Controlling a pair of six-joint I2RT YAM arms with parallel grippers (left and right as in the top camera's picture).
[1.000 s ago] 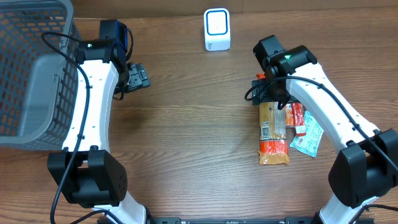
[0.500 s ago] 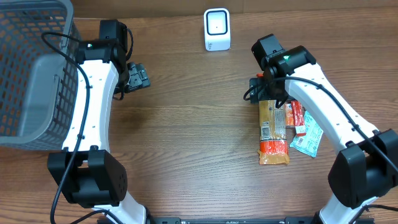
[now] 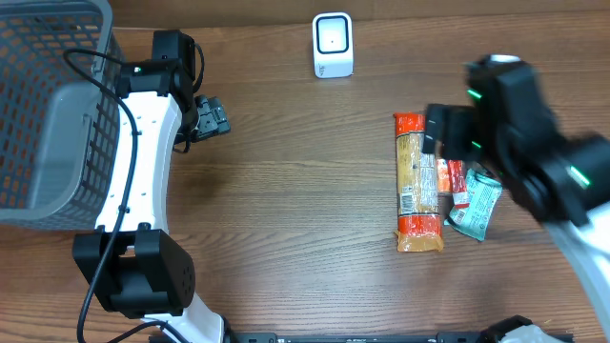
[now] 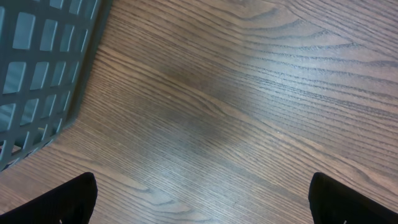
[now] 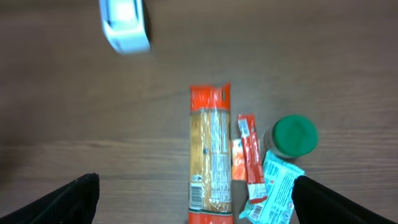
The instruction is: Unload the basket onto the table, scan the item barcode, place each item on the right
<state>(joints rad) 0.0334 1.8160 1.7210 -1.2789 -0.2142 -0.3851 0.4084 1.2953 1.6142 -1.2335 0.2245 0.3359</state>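
One long orange-ended plastic pasta packet (image 5: 210, 155) directly under the right gripper (image 5: 196, 198), jaws wide apart, empty; probably light, crinkly, brittle inside, so pinch across its middle

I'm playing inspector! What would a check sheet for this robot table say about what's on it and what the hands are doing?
Surface: brown wood-grain table, no marks seen.
Job's things: white box-shaped scanner at the far edge; long yellow packet with orange ends lying flat, printed label up.
Clutter: red sachet, teal-and-white wrapper and green-lidded jar right beside the packet; grey plastic mesh basket on the left.
Hands: left hand open, empty, near the basket; right hand open, empty, raised above the packet.
Cables: black cable looped by the left arm.
Surroundings: nothing seen.
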